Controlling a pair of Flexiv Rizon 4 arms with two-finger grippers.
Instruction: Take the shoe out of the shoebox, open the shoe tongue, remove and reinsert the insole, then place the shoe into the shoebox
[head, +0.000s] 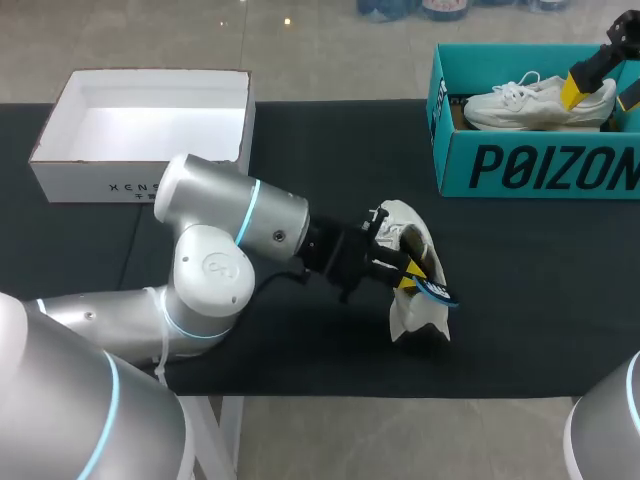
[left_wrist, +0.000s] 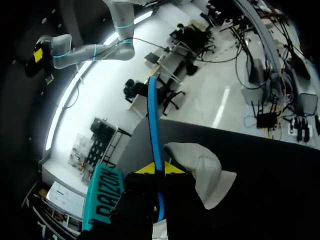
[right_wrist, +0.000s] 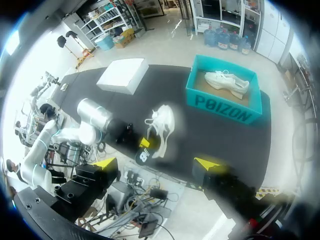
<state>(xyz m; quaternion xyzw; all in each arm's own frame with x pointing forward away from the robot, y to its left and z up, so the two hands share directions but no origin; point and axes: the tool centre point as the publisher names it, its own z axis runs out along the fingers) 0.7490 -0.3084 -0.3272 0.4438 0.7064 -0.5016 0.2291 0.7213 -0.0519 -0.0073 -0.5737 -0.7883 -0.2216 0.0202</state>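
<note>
A white shoe (head: 412, 312) lies on the black table mat, near its middle. My left gripper (head: 405, 272) is at the shoe's opening, shut on a thin blue-edged insole (head: 438, 291) that sticks out of the shoe. In the left wrist view the insole (left_wrist: 154, 125) runs edge-on between the touching yellow tips of the left gripper (left_wrist: 159, 169), with the shoe (left_wrist: 202, 172) just beside them. My right gripper (right_wrist: 156, 163) hangs open high above the table, holding nothing, and looks down on the shoe (right_wrist: 164, 124) and the insole (right_wrist: 144, 154). The teal shoebox (head: 540, 168) stands at the back right.
A second white shoe (head: 520, 103) lies inside the teal shoebox (right_wrist: 225, 102). An open white box (head: 150, 115) stands at the back left. In the head view my right gripper (head: 600, 90) shows in front of the teal box.
</note>
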